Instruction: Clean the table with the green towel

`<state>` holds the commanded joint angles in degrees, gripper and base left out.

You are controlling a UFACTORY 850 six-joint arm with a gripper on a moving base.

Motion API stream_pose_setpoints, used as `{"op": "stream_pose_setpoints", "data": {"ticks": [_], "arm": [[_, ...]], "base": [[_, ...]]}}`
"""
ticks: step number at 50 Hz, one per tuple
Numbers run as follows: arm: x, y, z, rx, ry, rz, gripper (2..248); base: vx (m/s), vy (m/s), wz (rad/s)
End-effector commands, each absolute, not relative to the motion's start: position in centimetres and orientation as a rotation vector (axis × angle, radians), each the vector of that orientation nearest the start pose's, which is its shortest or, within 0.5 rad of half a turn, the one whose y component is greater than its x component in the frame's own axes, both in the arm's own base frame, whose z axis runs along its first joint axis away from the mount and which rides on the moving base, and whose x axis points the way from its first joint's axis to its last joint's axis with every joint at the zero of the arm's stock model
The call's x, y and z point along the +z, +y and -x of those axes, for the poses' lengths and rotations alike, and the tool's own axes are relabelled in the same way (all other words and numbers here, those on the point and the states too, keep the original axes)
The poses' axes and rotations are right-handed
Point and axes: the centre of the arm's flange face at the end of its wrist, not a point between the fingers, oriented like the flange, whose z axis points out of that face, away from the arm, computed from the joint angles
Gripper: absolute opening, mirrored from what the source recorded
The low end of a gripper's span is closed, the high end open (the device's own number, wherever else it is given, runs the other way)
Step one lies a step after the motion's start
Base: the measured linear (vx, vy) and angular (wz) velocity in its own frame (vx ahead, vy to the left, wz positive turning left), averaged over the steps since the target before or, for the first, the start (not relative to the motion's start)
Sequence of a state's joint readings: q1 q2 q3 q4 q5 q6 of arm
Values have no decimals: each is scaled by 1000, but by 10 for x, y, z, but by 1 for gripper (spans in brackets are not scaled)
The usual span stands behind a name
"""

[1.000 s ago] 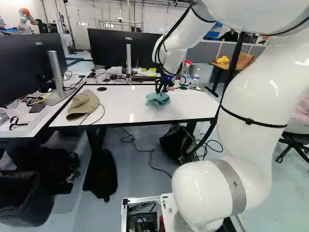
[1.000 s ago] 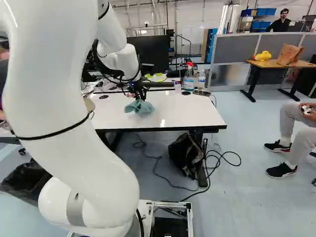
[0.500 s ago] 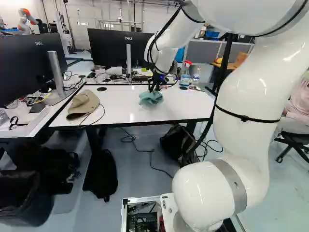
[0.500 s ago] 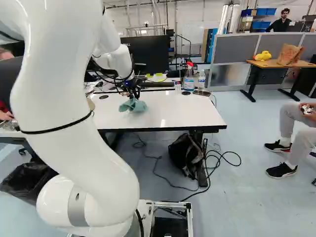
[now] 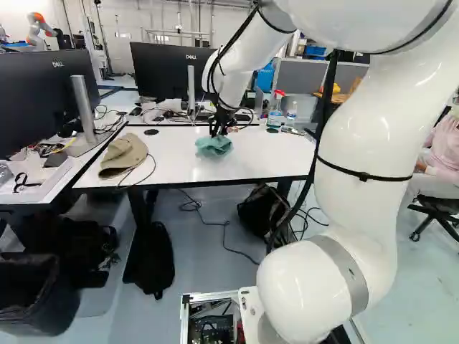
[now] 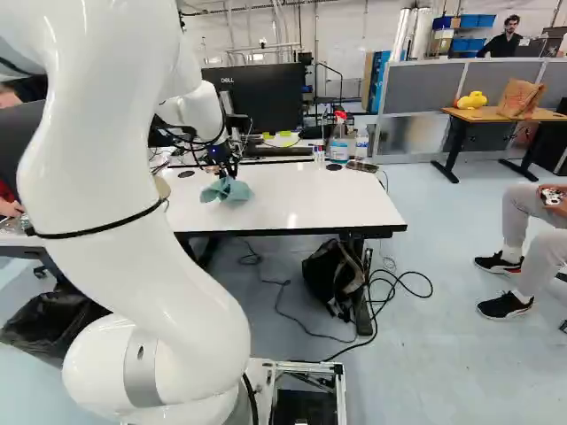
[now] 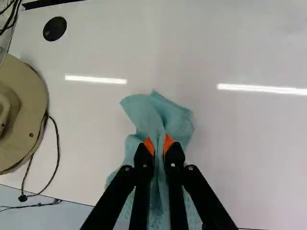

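Observation:
In the left base view my gripper (image 5: 218,129) is over the white table (image 5: 269,161), low at its surface, with the green towel (image 5: 214,146) under and around its fingertips. The wrist view shows the gripper (image 7: 159,149) shut on a bunched fold of the towel (image 7: 148,112); the orange pads press it from two sides. Loose cloth spreads ahead of the fingers and beneath them. Whether the cloth's underside touches the table cannot be told for certain.
A tan hat (image 5: 124,155) with a cord lies on the table's left part. Monitors (image 5: 166,75), a spray bottle (image 6: 338,140) and a water bottle (image 6: 361,142) stand along the back. A backpack (image 6: 334,276) and cables are under the table; another robot (image 5: 39,30) stands far off.
My arm has swung left over the table, and the towel has moved with the gripper toward the hat. The hat and base have stayed put.

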<state>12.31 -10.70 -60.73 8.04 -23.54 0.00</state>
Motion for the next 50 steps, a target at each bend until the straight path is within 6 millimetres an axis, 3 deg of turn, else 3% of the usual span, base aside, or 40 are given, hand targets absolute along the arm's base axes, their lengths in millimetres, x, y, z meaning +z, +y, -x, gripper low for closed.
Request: {"op": "stream_pose_setpoints", "data": {"ticks": [25, 50], "arm": [[508, 155, -491, -651, -264, 2909, 41], [509, 156, -490, -651, -268, 2908, 41]], "base": [[0, 0, 0], [0, 0, 0]]}}
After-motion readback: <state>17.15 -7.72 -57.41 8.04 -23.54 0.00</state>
